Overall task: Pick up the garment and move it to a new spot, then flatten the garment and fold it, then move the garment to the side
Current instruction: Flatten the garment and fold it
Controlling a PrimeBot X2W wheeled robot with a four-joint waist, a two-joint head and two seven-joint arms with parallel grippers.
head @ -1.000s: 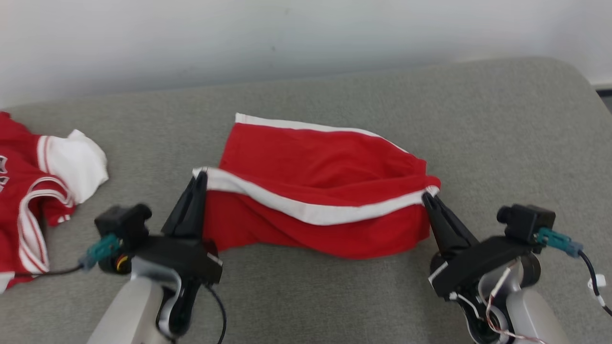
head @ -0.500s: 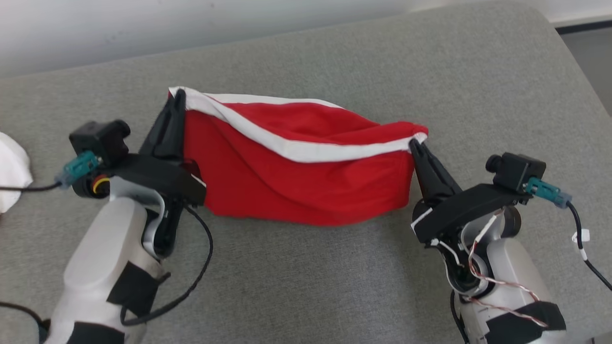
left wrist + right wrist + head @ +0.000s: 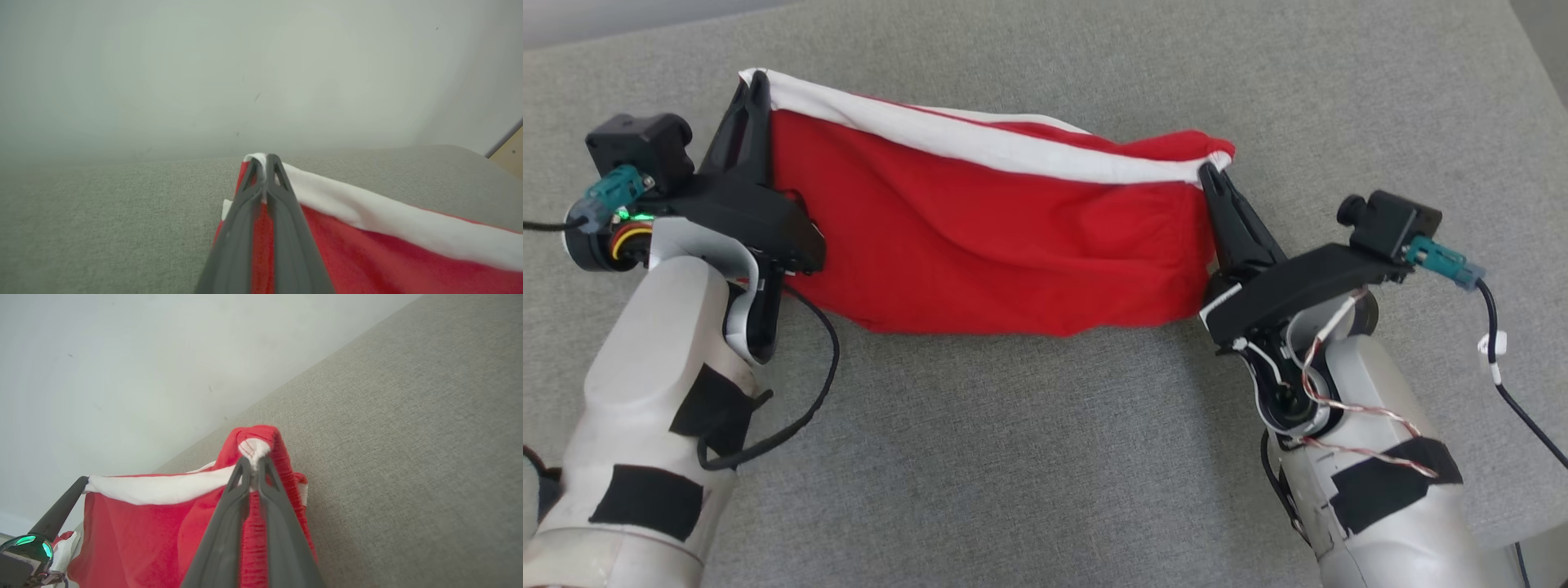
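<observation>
Above the grey cushion (image 3: 1029,457), the red garment (image 3: 980,245) hangs as a sheet between our two grippers, its white band (image 3: 980,145) running along the top edge. Our left gripper (image 3: 754,86) is pinched tight on the band's left corner. Our right gripper (image 3: 1209,173) is pinched tight on the right corner, where a small bunch of red cloth and white hem sticks out past the fingertips. The band sags a little between the two holds, and the red body below shows soft creases; whether its lower edge touches the cushion we cannot tell. We judge the cloth light, limp and somewhat stretchy: it will follow whatever the corners do, fold under its own weight, and neither break nor bruise. Slipping is the main worry, since each hold takes only a little fabric. The hemmed band looks the sensible place to hold, being thicker and firmer than the body. Corners held well apart should let the sheet spread flat when we lower it.
</observation>
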